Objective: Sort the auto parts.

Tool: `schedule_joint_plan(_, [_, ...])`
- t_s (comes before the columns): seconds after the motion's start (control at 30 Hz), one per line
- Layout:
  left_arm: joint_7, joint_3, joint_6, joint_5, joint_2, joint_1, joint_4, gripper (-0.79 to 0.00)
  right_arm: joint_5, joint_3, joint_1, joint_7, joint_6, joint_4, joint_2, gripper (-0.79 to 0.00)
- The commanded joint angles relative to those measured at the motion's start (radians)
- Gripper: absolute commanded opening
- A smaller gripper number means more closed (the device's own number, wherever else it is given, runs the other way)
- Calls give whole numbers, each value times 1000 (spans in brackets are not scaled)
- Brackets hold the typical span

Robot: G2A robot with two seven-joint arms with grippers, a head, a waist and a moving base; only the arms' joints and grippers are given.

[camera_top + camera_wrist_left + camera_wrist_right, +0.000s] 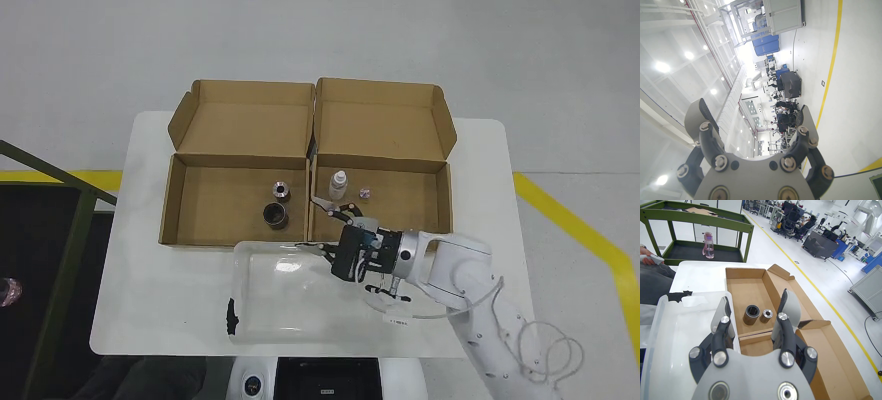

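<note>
Just past the right gripper [308,223], a tiny pinkish part [366,189] in the right cardboard box [415,205] is too small to tell what it is. In the right wrist view, one finger [789,306] hides part of the wall between the boxes, and the clear bin [662,321] beside it runs off the picture's edge.

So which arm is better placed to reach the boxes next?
Right. The right tool hangs open by the cardboard boxes, facing the metal cylinders. The left tool faces the room instead.
</note>
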Motion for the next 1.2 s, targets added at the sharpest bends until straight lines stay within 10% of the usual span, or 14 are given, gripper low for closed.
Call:
schedule_joint_plan(0.0, [0,0,0,0,0,0,0,0,-14,26,-23,-25,-2,-12,6,-308])
schedule_joint_plan(0.97, [0,0,0,0,0,0,0,0,-18,438,-433,-331,152,-31,73,-185])
schedule_joint_plan(1.17, [0,0,0,0,0,0,0,0,-2,485,-478,-370,183,-12,78,-28])
